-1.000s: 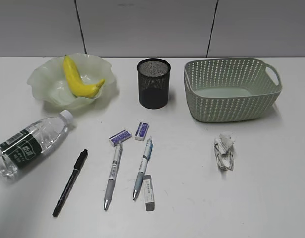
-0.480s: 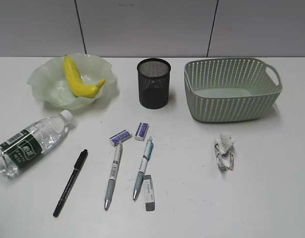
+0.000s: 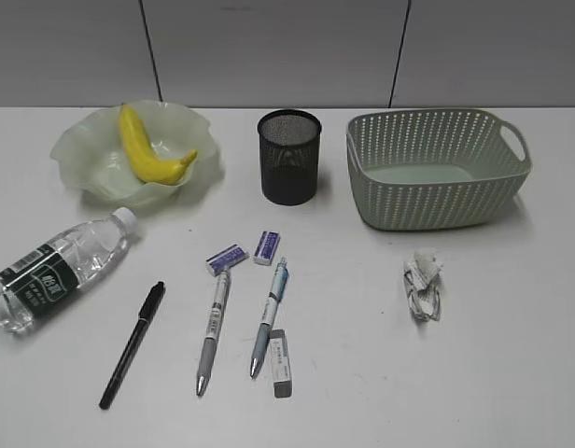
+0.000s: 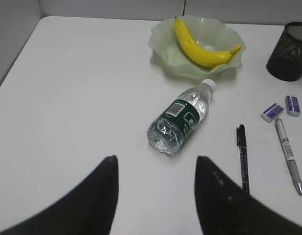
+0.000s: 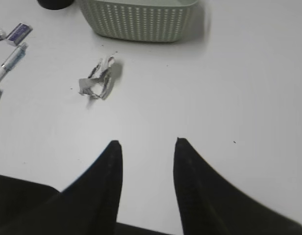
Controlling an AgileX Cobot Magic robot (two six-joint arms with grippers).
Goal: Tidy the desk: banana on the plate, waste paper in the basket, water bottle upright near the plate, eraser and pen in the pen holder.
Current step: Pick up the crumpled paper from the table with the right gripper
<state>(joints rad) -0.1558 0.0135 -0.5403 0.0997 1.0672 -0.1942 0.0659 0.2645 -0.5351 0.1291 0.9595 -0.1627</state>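
One item was already placed: banana (image 3: 149, 149) in the plate (image 3: 82, 154). Across the last second nothing on the desk shifted; bottle, pens, erasers and paper all lay where they had been, so no step advanced, and four jobs were judged outstanding.

Left pincer (image 4: 156, 188): fingers apart, empty, hovering above bare desk. Bottle (image 4: 181, 117) lay on its side just ahead of it, cap toward the plate beyond. Black pen (image 4: 243, 157) lay ahead and to its right; a grey pen (image 4: 287, 154) and two erasers (image 4: 281, 107) further right; holder (image 4: 289, 45) far ahead-right.

Right pincer (image 5: 147, 181): fingers apart, empty. Paper (image 5: 99, 80) sat ahead and to its left, short of the basket (image 5: 141, 19), which looked empty.

Third eraser (image 3: 281, 362) lay beside the blue pen (image 3: 268, 317) tip, between the two arms' zones.

Judgement: likely first grasps are bottle (left) and paper (right).
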